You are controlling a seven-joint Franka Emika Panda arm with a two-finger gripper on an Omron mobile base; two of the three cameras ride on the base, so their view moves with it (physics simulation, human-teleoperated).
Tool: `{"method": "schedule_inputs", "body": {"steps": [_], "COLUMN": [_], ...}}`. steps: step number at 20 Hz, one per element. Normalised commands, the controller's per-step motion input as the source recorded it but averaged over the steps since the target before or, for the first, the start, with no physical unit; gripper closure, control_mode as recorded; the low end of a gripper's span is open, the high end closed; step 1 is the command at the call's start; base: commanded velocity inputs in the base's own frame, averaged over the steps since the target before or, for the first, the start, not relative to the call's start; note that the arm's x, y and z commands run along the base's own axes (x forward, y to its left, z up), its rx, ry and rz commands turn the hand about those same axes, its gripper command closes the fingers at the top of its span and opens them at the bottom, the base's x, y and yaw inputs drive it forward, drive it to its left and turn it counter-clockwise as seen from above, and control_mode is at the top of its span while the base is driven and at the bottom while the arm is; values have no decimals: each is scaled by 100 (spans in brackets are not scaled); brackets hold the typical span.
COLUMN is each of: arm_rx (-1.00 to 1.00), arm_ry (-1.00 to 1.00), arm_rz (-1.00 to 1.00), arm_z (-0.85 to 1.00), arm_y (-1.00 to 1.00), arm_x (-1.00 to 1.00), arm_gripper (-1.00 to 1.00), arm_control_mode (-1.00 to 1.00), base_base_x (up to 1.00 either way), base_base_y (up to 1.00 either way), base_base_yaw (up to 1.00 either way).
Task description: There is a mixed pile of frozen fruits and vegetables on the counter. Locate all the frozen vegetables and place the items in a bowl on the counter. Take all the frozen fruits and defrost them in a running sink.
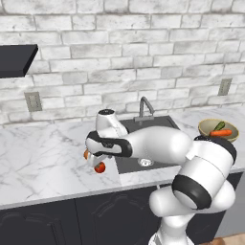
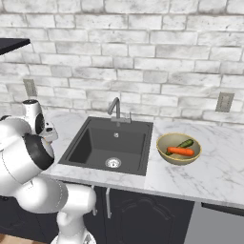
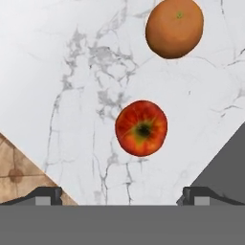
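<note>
Hand view: my fingers (image 3: 122,195) stand wide apart, holding nothing, above the white marble table (image 3: 72,72). The shiny red round apple (image 3: 141,128) lies centred between them; the dull orange round fruit (image 3: 174,27) lies beyond.

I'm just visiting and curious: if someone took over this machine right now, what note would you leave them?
Gripper: open, empty, poised above the apple.
Fruits: apple and orange lie apart on the counter, left of the sink.
Vegetables: carrot and green stick lie in the bowl, right of the sink.
Done: vegetables sorted.
Left: move both fruits into the sink; no water visibly flowing from the faucet.
</note>
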Motion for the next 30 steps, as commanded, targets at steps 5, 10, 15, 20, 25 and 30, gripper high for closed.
{"method": "schedule_inputs", "body": {"steps": [5, 10, 15, 20, 25, 30], "arm_rx": [0, 0, 0, 0, 0, 0], "arm_ry": [0, 0, 0, 1, 1, 1], "arm_rz": [0, 0, 0, 0, 0, 0], "arm_z": [-13, -11, -10, -9, -10, -13], "arm_y": [3, 4, 6, 8, 6, 1], "arm_x": [8, 10, 7, 7, 6, 12], "arm_gripper": [-100, -100, -100, -100, -100, -100], "arm_control_mode": [-100, -100, -100, -100, -100, -100], "base_base_x": [0, 0, 0, 0, 0, 0], "base_base_y": [0, 0, 0, 0, 0, 0], "base_base_yaw": [0, 0, 0, 0, 0, 0]}}
